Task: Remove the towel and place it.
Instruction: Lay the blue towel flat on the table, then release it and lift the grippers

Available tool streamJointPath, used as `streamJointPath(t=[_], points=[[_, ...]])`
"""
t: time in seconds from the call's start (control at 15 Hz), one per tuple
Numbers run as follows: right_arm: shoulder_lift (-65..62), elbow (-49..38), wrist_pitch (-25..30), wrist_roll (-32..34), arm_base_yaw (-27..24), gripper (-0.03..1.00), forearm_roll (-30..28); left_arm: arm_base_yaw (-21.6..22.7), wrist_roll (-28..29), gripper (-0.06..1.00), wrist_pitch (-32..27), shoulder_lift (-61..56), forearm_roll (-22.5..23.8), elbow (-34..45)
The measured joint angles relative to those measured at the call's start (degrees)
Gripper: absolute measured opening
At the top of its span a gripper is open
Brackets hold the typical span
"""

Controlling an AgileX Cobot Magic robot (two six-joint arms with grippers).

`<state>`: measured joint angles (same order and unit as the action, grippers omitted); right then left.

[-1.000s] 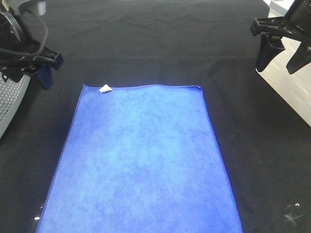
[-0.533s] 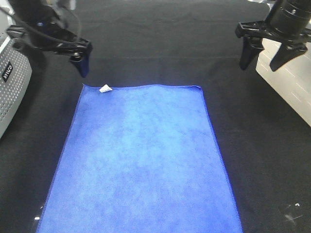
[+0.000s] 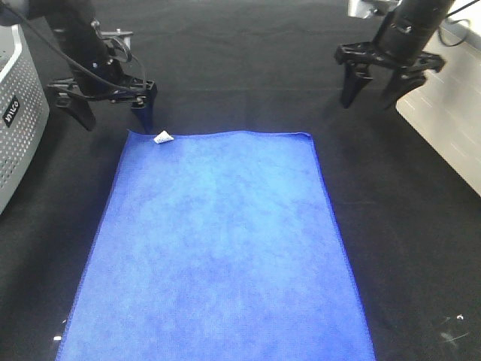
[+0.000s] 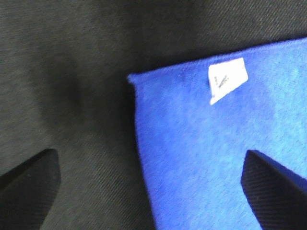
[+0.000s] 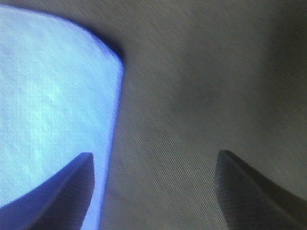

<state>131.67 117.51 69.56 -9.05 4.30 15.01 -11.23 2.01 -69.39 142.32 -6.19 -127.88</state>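
Spread flat on the black cloth [image 3: 248,68] from centre to bottom of the frame, the towel [image 3: 218,248] looks light, soft and limp, best pinched at its 2 top corners, near which the left gripper [image 3: 114,116] and right gripper [image 3: 369,98] hang wide open, empty.

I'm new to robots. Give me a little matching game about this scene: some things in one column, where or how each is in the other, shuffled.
1 towel
2 tag
3 left fingers
4 right fingers

A open, near the towel's untagged far corner
B blue, spread flat on the black cloth
C open, by the tagged corner
D white, on a towel corner

Pairs: 1-B, 2-D, 3-C, 4-A.
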Motion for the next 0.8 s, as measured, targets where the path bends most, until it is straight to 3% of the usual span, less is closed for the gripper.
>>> streamJointPath(t=[0.27,0.8], points=[[6.6,4.9,-0.2,-3.6,0.0,0.69,6.0,0.0,-1.4,0.96,-0.3,3.3,-0.9,-0.5],[11.6,5.4,-5.4,-5.9,1.3,0.69,8.5,0.0,-1.4,0.96,2.7,4.3,-0.3,-0.5]])
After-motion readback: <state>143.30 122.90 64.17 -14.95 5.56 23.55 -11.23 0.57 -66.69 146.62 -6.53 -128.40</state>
